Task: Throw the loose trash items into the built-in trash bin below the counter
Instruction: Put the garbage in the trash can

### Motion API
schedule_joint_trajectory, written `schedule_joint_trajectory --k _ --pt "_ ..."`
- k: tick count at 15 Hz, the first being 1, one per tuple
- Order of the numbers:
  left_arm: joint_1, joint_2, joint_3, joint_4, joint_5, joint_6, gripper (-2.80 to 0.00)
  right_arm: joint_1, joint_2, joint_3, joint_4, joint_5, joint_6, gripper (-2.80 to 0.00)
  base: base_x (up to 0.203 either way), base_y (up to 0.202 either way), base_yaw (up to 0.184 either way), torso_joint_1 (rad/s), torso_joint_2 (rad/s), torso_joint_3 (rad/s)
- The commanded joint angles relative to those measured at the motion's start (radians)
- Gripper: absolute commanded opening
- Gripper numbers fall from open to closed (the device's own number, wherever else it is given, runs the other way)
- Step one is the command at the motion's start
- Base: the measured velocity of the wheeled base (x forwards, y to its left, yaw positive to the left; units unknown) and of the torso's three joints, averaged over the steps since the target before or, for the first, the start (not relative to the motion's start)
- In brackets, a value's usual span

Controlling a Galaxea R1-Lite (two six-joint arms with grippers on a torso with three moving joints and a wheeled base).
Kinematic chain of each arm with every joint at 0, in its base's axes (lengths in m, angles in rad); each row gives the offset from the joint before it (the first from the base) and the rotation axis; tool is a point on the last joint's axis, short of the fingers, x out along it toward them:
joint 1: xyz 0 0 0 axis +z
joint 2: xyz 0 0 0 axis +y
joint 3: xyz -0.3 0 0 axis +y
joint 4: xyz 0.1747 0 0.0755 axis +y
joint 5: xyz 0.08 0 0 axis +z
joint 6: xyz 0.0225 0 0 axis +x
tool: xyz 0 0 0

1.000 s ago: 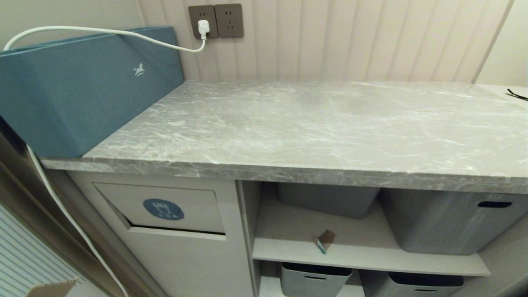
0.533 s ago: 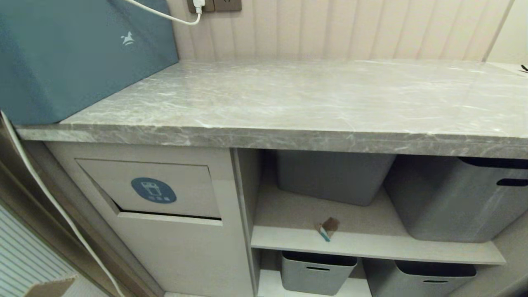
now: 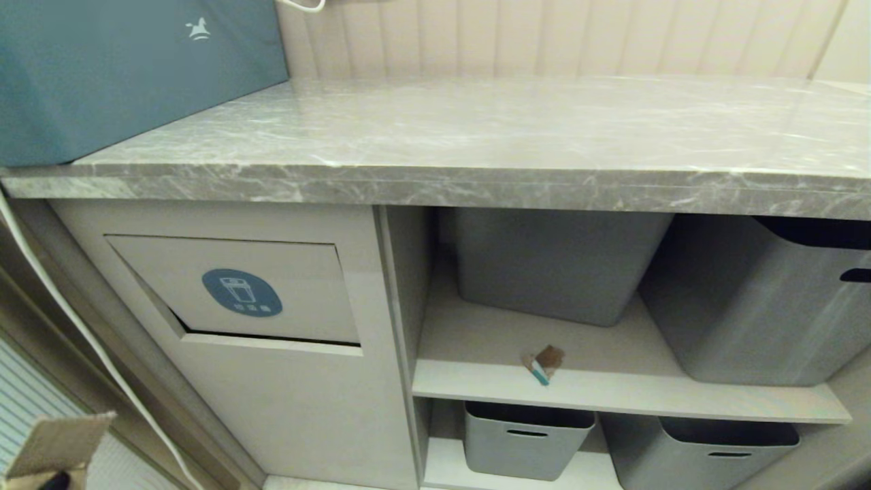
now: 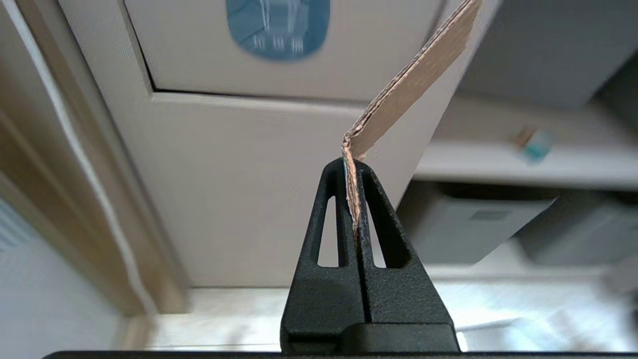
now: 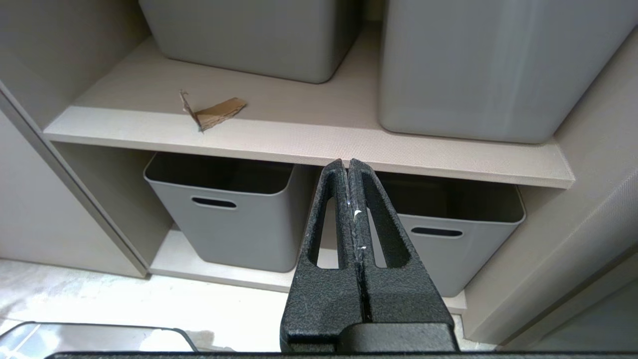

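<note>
The left gripper (image 4: 355, 167) has its fingers (image 4: 329, 219) pressed together on a bent brown cardboard scrap (image 4: 413, 80), which sticks up past the tips towards 1 o'clock. In the head view this scrap (image 3: 58, 442) shows at the 8 o'clock corner, low and well apart from the trash bin flap (image 3: 235, 289) with its blue oval sticker (image 3: 241, 292). The flap sits in the beige cabinet front under the grey marble bench (image 3: 476, 136); a dark gap runs along its lower edge. The right gripper (image 5: 349, 167) hangs with fingers nearly closed, most likely on a thin, clear thing, in front of the open shelf (image 3: 612, 395). On that shelf, near its front edge, lies a tiny scrap (image 3: 544, 362) with what seems a teal edge. Grey tubs (image 3: 551, 265) stand behind it at 12 o'clock and below. A blue box (image 3: 122, 75) stands on the bench at 10 o'clock.
</note>
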Motion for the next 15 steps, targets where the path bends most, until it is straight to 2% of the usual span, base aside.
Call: schedule_joint_trajectory --k 1,5,8,11,15 --pt "0.002 0.157 -0.076 -0.004 0.005 -0.074 -2.8 0.0 -0.002 0.0 0.0 0.001 -0.003 -2.8 0.0 0.0 0.0 0.0 0.0 0.0" --pt "0.001 0.326 -0.089 -0.033 0.039 -0.102 -2.8 0.0 -0.002 -0.001 0.0 0.001 -0.011 -2.8 0.0 0.0 0.0 0.0 0.0 0.0" --pt "-0.002 0.502 -0.08 -0.188 0.04 -0.104 -2.8 0.0 -0.003 0.0 -0.001 -0.001 -0.003 -2.8 0.0 0.0 0.0 0.0 0.0 0.0" --pt "-0.008 0.708 -0.069 -0.438 0.039 -0.105 -2.8 0.0 -0.002 0.0 -0.001 -0.001 -0.003 -2.8 0.0 0.0 0.0 0.0 0.0 0.0" --pt "-0.012 1.037 -0.008 -0.882 0.039 -0.108 -2.8 0.0 -0.002 0.0 -0.001 -0.001 -0.003 -2.8 0.0 0.0 0.0 0.0 0.0 0.0"
